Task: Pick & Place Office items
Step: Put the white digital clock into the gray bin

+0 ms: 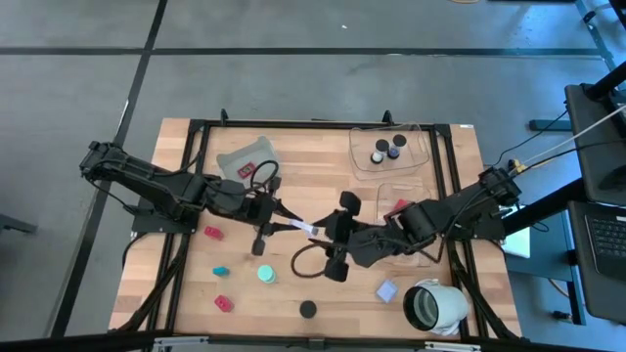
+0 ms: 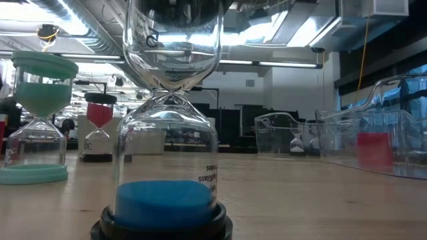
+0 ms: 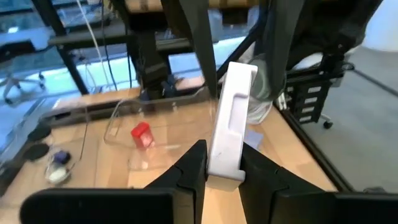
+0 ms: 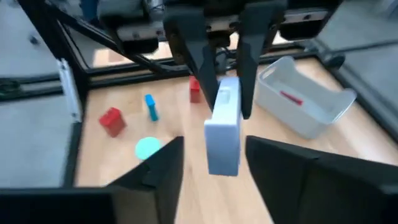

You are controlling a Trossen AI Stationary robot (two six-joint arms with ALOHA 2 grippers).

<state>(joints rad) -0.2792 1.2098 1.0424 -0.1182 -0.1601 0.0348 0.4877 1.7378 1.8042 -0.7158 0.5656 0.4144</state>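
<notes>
White office piece [image 3: 227, 118] (flat, oblong) sits mid-tabletop [image 1: 323, 147], clamped by left end effector [image 3: 221, 171]; right end effector [image 4: 214, 155] stands parted around it.

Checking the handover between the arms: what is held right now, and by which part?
The left gripper is shut on one end of the white bar. The right gripper stands open around its other end.

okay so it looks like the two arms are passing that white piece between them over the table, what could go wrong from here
1. The left pincer pinches only one end of the white piece, so it might pivot or slip.
2. The right pincer stands open around the other end; pulling back crookedly could knock the piece loose.
3. If dropped, it would likely land mid-table near the teal disc, probably missing the grey tray.
</notes>
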